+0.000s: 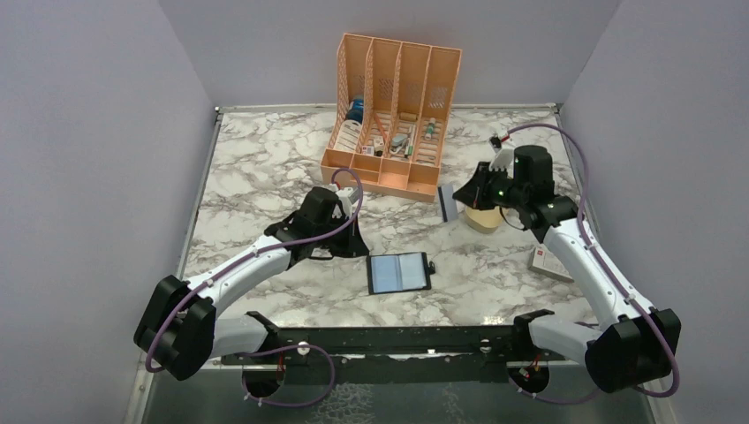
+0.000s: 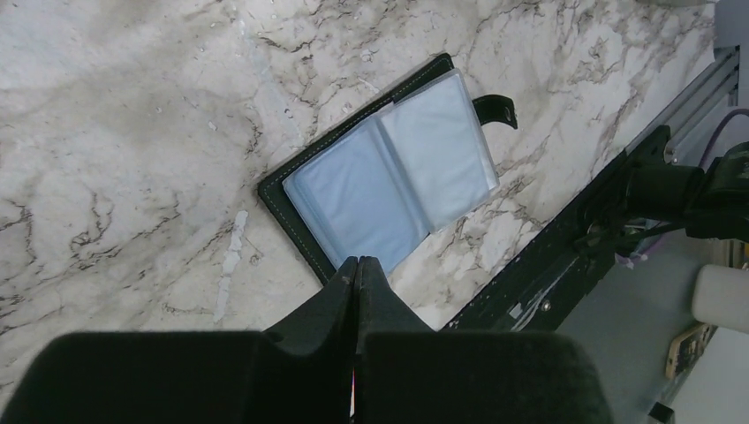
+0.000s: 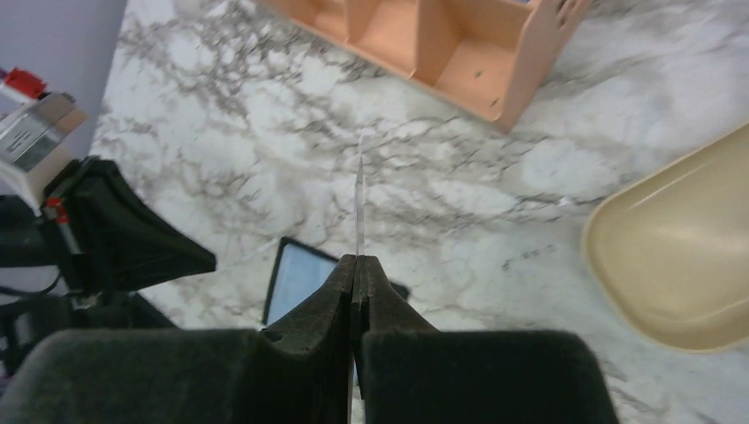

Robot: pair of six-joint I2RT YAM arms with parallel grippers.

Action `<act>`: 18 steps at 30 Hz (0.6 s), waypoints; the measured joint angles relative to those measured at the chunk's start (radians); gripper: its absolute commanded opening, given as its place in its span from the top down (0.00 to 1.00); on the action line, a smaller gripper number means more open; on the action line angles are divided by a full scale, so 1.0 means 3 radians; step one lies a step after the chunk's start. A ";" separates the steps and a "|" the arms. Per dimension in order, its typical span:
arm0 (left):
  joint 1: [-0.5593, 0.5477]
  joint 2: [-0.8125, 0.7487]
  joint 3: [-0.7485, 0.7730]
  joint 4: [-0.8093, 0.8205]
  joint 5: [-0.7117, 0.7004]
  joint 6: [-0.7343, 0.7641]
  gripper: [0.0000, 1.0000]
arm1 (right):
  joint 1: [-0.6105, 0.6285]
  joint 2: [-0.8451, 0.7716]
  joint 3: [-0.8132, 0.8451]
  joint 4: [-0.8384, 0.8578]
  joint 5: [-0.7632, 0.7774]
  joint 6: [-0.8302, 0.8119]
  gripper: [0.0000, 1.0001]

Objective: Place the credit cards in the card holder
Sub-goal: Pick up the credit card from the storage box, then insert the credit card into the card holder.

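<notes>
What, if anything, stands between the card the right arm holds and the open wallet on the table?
Nothing visible. Bare marble tabletop lies between the credit card and the open card holder. The left arm's shut jaws sit by the holder's left edge, off that path.

We see our right gripper [image 3: 357,265] pinching a thin credit card [image 3: 360,203], seen edge-on above the fingertips. The card holder [image 3: 296,278] lies open on the marble table [image 3: 265,132], partly hidden by the gripper. Beyond the card holder stands the orange organizer [image 3: 459,44]. Well to its right is the beige dish [image 3: 689,256], and to its left the left arm [image 3: 115,234].
</notes>
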 measured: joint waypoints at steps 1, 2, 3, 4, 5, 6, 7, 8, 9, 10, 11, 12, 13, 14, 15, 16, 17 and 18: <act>0.0000 0.0010 -0.0034 0.0056 0.0033 -0.0046 1.00 | 0.0037 -0.0027 -0.0075 0.0020 -0.0067 0.0084 0.99; 0.0000 0.0018 -0.0067 0.0112 0.0057 -0.0085 1.00 | 0.0079 -0.0036 -0.0141 0.0045 -0.0122 0.0155 0.99; 0.0000 0.0032 -0.0106 0.0183 0.0113 -0.0175 1.00 | 0.0131 -0.0038 -0.0210 0.0075 -0.0164 0.0245 0.99; 0.0000 0.0032 -0.0106 0.0183 0.0113 -0.0175 1.00 | 0.0197 -0.0038 -0.0290 0.0120 -0.0196 0.0323 0.99; 0.0000 0.0083 -0.0172 0.0295 0.0142 -0.0225 1.00 | 0.0277 -0.0039 -0.0369 0.0159 -0.0214 0.0384 0.99; 0.0000 0.0104 -0.0189 0.0341 0.0158 -0.0254 1.00 | 0.0375 -0.0041 -0.0446 0.0195 -0.0223 0.0468 0.99; 0.0000 0.0155 -0.0214 0.0408 0.0181 -0.0300 1.00 | 0.0510 -0.0041 -0.0544 0.0259 -0.0228 0.0558 0.99; 0.0000 0.0189 -0.0226 0.0449 0.0192 -0.0324 1.00 | 0.0594 -0.0041 -0.0609 0.0300 -0.0231 0.0623 0.99; 0.0000 0.0233 -0.0243 0.0490 0.0202 -0.0351 1.00 | 0.0704 -0.0041 -0.0694 0.0373 -0.0237 0.0710 0.99; 0.0000 0.0275 -0.0258 0.0528 0.0203 -0.0376 1.00 | 0.0799 -0.0041 -0.0769 0.0427 -0.0245 0.0785 0.99; 0.0000 0.0312 -0.0273 0.0553 0.0205 -0.0398 1.00 | 0.0882 -0.0039 -0.0839 0.0495 -0.0245 0.0875 0.99; 0.0000 0.0345 -0.0287 0.0576 0.0205 -0.0412 1.00 | 0.0949 -0.0032 -0.0895 0.0549 -0.0242 0.0955 0.99; 0.0000 0.0373 -0.0301 0.0594 0.0205 -0.0425 1.00 | 0.1012 -0.0015 -0.0936 0.0600 -0.0238 0.1029 0.99; 0.0000 0.0398 -0.0312 0.0607 0.0205 -0.0440 1.00 | 0.1062 0.0009 -0.0965 0.0657 -0.0233 0.1090 0.99; 0.0000 0.0423 -0.0323 0.0618 0.0205 -0.0455 1.00 | 0.1110 0.0039 -0.0992 0.0722 -0.0229 0.1146 0.99; 0.0000 0.0444 -0.0332 0.0631 0.0205 -0.0464 1.00 | 0.1157 0.0084 -0.1016 0.0791 -0.0224 0.1202 0.99; 0.0000 0.0472 -0.0345 0.0654 0.0206 -0.0481 1.00 | 0.1185 0.0121 -0.1026 0.0827 -0.0221 0.1237 0.99; 0.0000 0.0495 -0.0357 0.0674 0.0209 -0.0490 1.00 | 0.1212 0.0164 -0.1035 0.0865 -0.0209 0.1273 0.99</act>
